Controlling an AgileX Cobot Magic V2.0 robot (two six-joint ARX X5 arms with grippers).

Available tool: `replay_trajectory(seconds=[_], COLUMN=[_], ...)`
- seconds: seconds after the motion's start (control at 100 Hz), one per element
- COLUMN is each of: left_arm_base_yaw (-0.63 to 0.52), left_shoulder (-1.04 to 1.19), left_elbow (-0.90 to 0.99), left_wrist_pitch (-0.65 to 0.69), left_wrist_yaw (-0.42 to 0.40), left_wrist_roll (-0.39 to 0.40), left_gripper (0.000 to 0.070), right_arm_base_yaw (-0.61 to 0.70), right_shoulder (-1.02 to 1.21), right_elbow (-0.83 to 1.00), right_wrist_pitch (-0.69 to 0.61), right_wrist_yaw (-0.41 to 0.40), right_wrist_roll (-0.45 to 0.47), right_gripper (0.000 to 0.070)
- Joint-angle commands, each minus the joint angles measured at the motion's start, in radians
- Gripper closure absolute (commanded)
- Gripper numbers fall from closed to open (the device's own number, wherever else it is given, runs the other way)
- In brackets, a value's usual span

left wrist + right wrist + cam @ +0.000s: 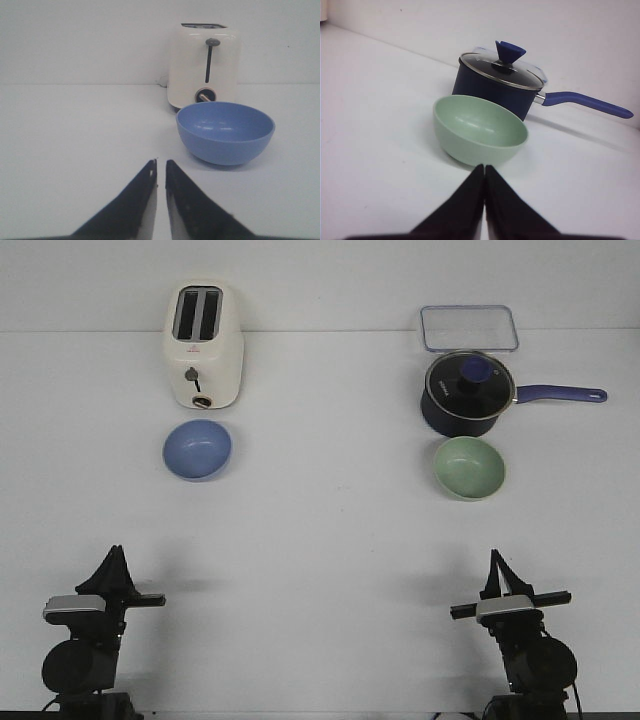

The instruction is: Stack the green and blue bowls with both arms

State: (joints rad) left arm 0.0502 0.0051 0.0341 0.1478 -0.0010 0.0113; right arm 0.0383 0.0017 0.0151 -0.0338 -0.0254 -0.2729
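A white bench (320, 540) fills the frame. At lower left, the left pincer (113, 558) rests low with its tips nearly together, a thin slit between them, holding nothing. Above it, at mid-left, sits the blue bowl (197, 450), just in front of a cream toaster (203, 345). Across a wide bare stretch, at mid-right, the green bowl (469, 467) sits just in front of a dark saucepan (468, 393) with a glass lid; a clear lidded box (468, 328) lies behind that. At lower right, the right pincer (495, 568) is closed tip to tip and empty.

Likely risks: both bowls are smooth and round, so a rim grip could slip. Overreaching could knock the toaster or saucepan, since each stands close behind its bowl. The open centre looks safest for stacking, well clear of the bench edges.
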Motion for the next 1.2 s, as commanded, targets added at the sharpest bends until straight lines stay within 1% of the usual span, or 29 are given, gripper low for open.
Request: replay_trajectory(seconds=[0.0, 0.66, 0.78, 0.83, 0.88, 0.94, 1.0, 1.05, 1.12, 1.19], left_arm_base_yaw=[0.002, 0.002, 0.002, 0.002, 0.002, 0.002, 0.002, 0.002, 0.002, 0.002], left_shoulder=[-0.002, -0.002, -0.002, -0.002, -0.002, -0.002, -0.002, -0.002, -0.002, -0.002], left_elbow=[-0.02, -0.02, -0.02, -0.02, -0.02, -0.02, -0.02, -0.02, -0.02, -0.02], left_wrist_pitch=[0.011, 0.011, 0.011, 0.01, 0.011, 0.011, 0.01, 0.011, 0.011, 0.01], left_wrist_yaw=[0.002, 0.002, 0.002, 0.002, 0.002, 0.002, 0.002, 0.002, 0.002, 0.002], left_wrist_roll=[-0.001, -0.001, -0.001, -0.001, -0.001, -0.001, -0.001, -0.001, -0.001, -0.001], left_gripper=[0.0685, 0.0685, 0.0685, 0.0685, 0.0685, 0.0685, 0.0685, 0.0685, 0.0685, 0.0685], right_arm_base_yaw=[0.001, 0.001, 0.001, 0.001, 0.001, 0.001, 0.001, 0.0, 0.001, 0.001], right_shoulder=[0.0, 0.0, 0.0, 0.0, 0.0, 0.0, 0.0, 0.0, 0.003, 0.043], right_elbow=[-0.002, -0.002, -0.002, -0.002, -0.002, -0.002, -0.001, 0.011, 0.058, 0.119], right_wrist_pitch=[0.012, 0.012, 0.012, 0.016, 0.019, 0.02, 0.019, 0.011, -0.045, -0.1], right_wrist_yaw=[0.0, -0.001, -0.004, -0.003, -0.002, 0.011, 0.051, 0.059, 0.058, 0.056], right_wrist_roll=[-0.005, -0.003, 0.033, 0.069, 0.146, 0.282, 0.433, 0.531, 0.619, 0.647], right_gripper=[0.07, 0.07, 0.07, 0.07, 0.07, 0.07, 0.07, 0.07, 0.07, 0.07])
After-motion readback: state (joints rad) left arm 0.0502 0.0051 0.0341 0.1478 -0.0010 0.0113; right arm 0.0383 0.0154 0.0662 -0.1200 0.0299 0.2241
